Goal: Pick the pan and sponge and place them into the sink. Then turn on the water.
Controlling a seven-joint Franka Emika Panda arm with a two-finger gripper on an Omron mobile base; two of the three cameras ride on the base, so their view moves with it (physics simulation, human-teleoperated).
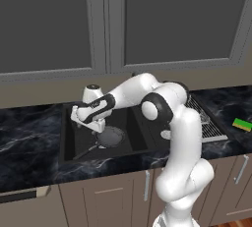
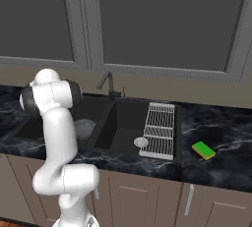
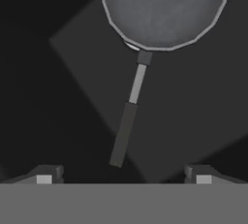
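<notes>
**Arm over the left basin, pan released**

We see the arm rising from the base in front of the counter, bending at its dark elbow joint and reaching leftward and down over the sink (image 1: 69, 137); the gripper (image 1: 96, 128) hangs inside the left basin, just above the pan (image 1: 110, 136). In the hand view the two finger tips (image 3: 44, 178) stand far apart at the bottom corners, with the pan's handle lying free between and beyond them; we read the jaws as spread wide and holding nothing.

The pan (image 3: 163, 9) rests flat on the floor of the left basin; it is round, shallow and grey, with a pale rim; its handle (image 3: 127, 121) is thin, light near the bowl and dark along the grip, and points toward the front left corner of the basin in the left base view. In the right base view the pan (image 2: 84, 128) shows partly behind the arm's upright link, in that same left basin.

The sponge (image 2: 203, 150), green over a yellow layer, lies on the dark marble counter (image 2: 221, 167) to the right of the sink, near the front edge, well apart from the pan; a wire dish rack (image 2: 159, 130) covers the right side of the right basin; the dark curved faucet (image 2: 106, 82) stands at the sink's back edge between the basins.
</notes>
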